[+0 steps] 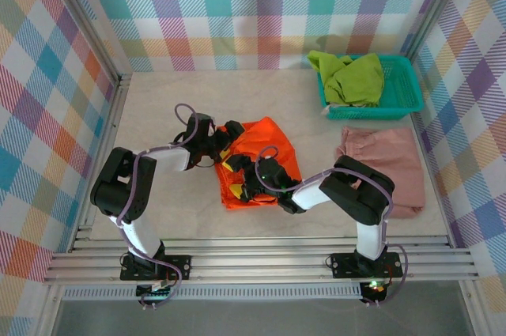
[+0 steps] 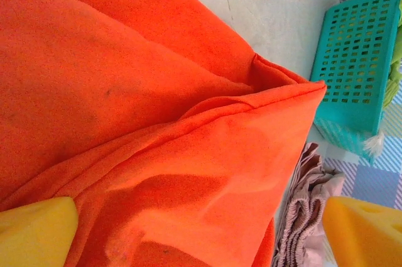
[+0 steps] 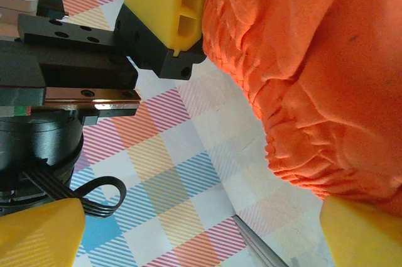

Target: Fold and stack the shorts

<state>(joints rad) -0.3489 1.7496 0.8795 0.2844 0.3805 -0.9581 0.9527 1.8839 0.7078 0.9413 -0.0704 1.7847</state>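
Observation:
The orange shorts [image 1: 259, 156] lie crumpled at the middle of the table. My left gripper [image 1: 229, 152] is at their left edge and my right gripper [image 1: 247, 186] at their near-left corner. In the left wrist view, the left gripper [image 2: 201, 235] stands open with the orange shorts [image 2: 157, 103] spread under its yellow fingertips [image 2: 34, 232]. The right gripper [image 3: 201, 235] is open beside the gathered orange waistband [image 3: 314, 97], with nothing between its fingers. The pink shorts [image 1: 389, 166] lie flat at the right. The green shorts [image 1: 348, 77] sit bunched in the basket.
The teal mesh basket [image 1: 402, 97] stands at the back right corner, also in the left wrist view as the basket [image 2: 355, 72], with the pink shorts [image 2: 308, 217] near it. Checked walls enclose the table. The left gripper's yellow finger [image 3: 164, 3] is close to the right wrist camera.

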